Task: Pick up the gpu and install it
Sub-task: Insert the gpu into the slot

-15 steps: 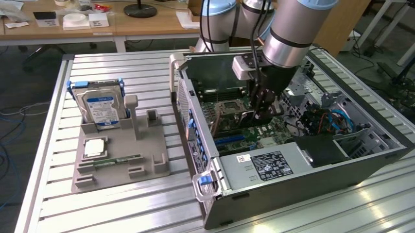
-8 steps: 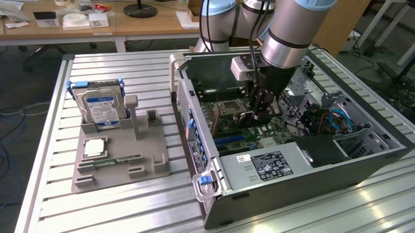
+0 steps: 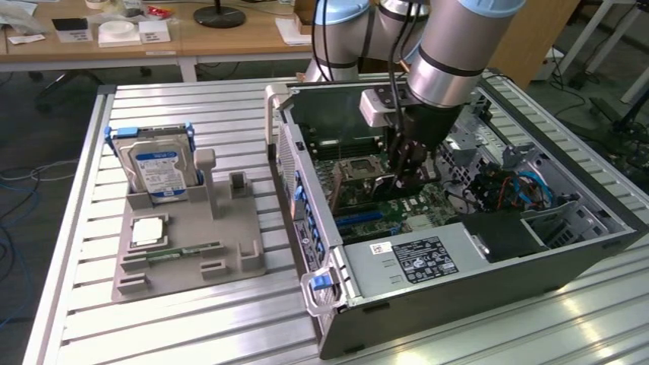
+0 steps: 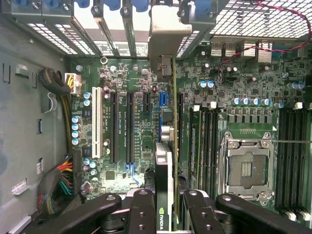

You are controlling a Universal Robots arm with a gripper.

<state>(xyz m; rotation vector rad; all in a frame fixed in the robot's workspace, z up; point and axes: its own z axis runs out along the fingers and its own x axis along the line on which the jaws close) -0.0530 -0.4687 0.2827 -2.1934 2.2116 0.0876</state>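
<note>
Black gpu [image 4: 164,165] on edge, clamped in the tool [image 4: 168,207], just above green motherboard [image 4: 234,87] slots

The arm [image 3: 446,53] is reaching straight down from above, its wrist [image 3: 431,122] pointing vertically. The hand [image 3: 409,176] is hanging low at its end, its black fingers [image 4: 141,209] pinching from both sides on the gpu [image 4: 164,170], which is standing on edge between them.

NVIDIA reads along the edge of the gpu [image 4: 164,180] between the fingers [image 4: 141,212]. In the exterior view, the hard drive label [image 3: 163,171] at centre left and the case sticker [image 3: 417,259] at lower middle are too small to read.
</note>
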